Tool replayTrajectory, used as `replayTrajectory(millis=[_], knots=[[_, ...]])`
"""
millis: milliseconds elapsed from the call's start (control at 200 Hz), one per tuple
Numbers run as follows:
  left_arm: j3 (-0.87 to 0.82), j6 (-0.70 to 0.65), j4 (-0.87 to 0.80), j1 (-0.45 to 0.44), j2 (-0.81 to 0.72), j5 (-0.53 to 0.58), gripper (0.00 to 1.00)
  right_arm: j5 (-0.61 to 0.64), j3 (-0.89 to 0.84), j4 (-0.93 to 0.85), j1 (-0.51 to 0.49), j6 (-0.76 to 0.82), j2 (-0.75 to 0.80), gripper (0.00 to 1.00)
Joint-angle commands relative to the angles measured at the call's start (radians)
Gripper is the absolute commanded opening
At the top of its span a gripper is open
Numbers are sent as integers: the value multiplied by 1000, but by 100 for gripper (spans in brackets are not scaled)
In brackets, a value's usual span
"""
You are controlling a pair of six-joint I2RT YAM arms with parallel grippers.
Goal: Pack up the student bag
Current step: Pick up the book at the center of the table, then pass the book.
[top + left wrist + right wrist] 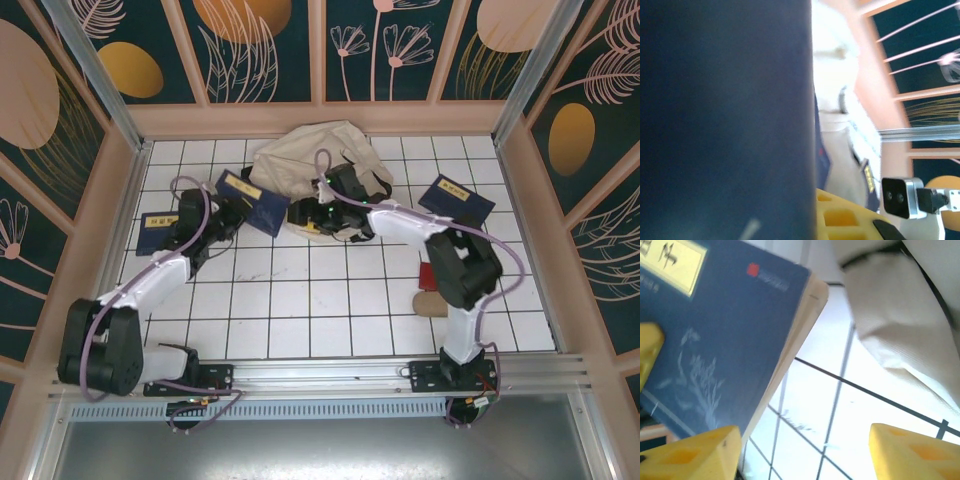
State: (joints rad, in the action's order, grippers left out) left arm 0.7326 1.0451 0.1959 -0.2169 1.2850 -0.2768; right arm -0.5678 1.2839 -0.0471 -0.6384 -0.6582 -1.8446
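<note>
The large beige fabric student bag (310, 160) slumps at the far middle of the tiles. My left gripper (232, 212) is at a flat navy book (255, 200) and grips it. My right gripper (802, 432) stands released. A second navy book (160, 232) and a third navy book (455, 200) lie outside, so I judge packing barely begun.

Navy book (730, 340), right wrist view: cream label (670, 260) at 11 o'clock on the cover, dark East Asian characters, cropped, not legible. Red mark (754, 270) at 12 o'clock, tiny print beside it unreadable. Top view: left book (158, 232) at 9 o'clock and right book (456, 200) at 2 o'clock carry yellow tags, too small to read.
</note>
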Motion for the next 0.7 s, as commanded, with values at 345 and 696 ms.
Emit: replayTrajectory(millis=[345, 696], knots=[[163, 112, 249, -43, 23, -227, 0, -238, -256, 730, 129, -434, 176, 85], [182, 221, 405, -87, 111, -285, 0, -234, -251, 897, 152, -626, 118, 83]])
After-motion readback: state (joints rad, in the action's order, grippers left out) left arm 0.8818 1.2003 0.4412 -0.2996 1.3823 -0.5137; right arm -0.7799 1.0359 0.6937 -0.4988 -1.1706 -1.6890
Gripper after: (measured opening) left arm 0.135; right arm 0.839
